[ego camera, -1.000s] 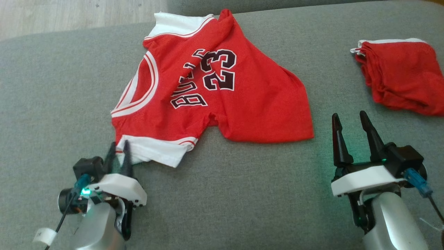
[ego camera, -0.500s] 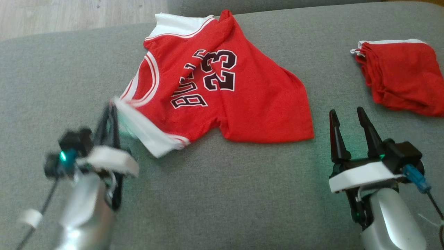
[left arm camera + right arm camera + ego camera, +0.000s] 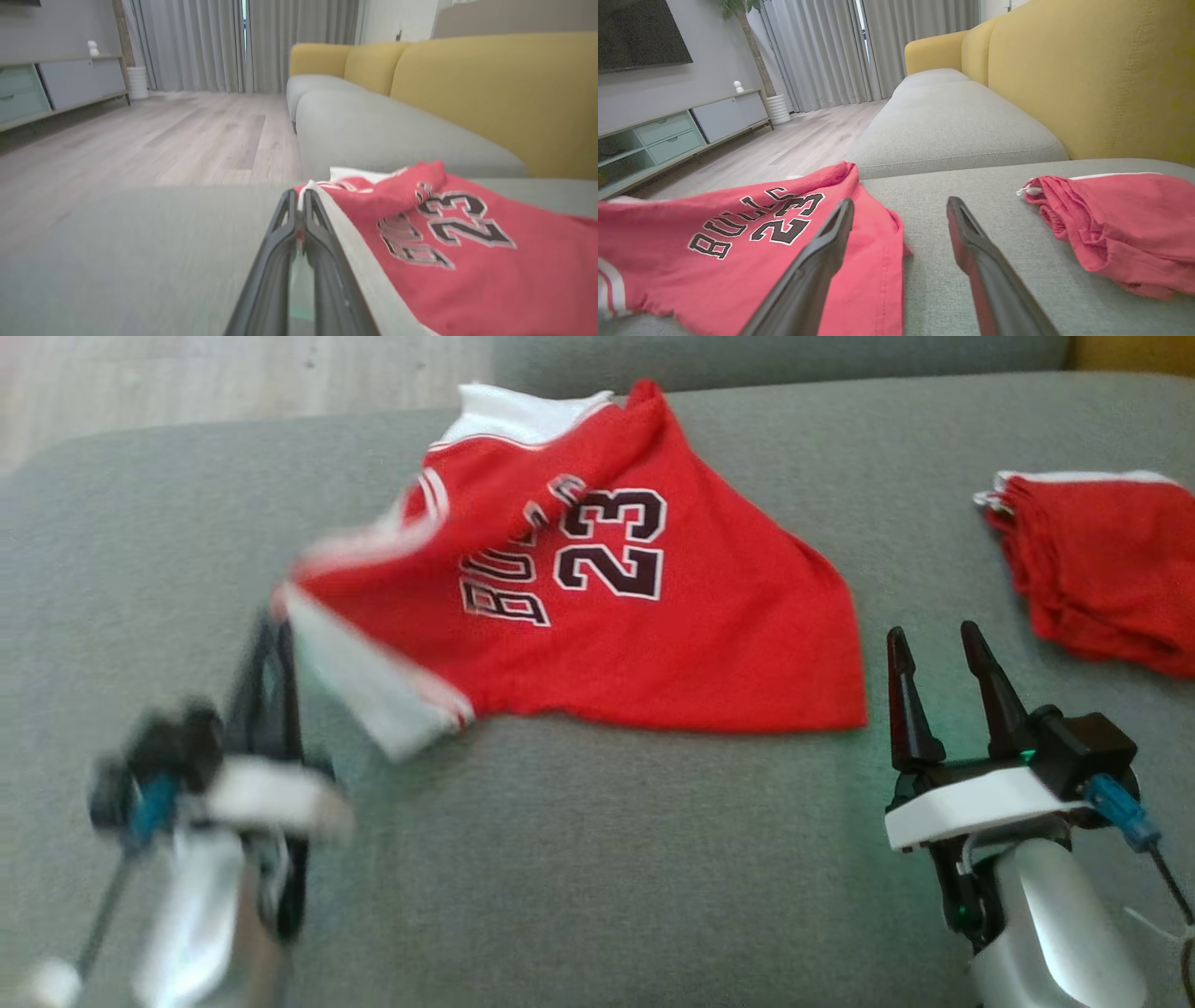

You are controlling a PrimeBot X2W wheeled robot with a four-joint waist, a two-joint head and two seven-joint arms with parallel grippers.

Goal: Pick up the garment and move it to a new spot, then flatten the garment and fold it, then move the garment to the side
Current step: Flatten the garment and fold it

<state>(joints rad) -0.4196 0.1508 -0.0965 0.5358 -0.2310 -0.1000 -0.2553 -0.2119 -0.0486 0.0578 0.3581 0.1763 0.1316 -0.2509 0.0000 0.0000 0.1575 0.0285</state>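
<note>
Cloth at the white-banded edge of the red jersey [image 3: 644, 616] is being pinched by the left pincer [image 3: 274, 627], whose two dark fingers are being held closed on the trim. In the left wrist view the fingertips are being pressed together with the white band caught between them, and the band is running down along the right-hand finger. The left arm is being rendered blurred in the head view, but the gripped edge is being held clear of the cushion.

The rest of the jersey is being supported by the grey sofa cushion [image 3: 607, 868], spread across its middle with the black "23" and lettering facing up and a white-trimmed part lying at the far edge. The right pincer [image 3: 934, 635] is being held open and empty just beside the jersey's near right corner, its fingers pointing away from the robot and apart from the cloth. A second red garment [image 3: 1102, 579] is lying bunched on the same cushion, well to the right. A yellow backrest [image 3: 1087, 84] is being shown behind the seat, and a wooden floor [image 3: 154, 140] beyond the cushion.
</note>
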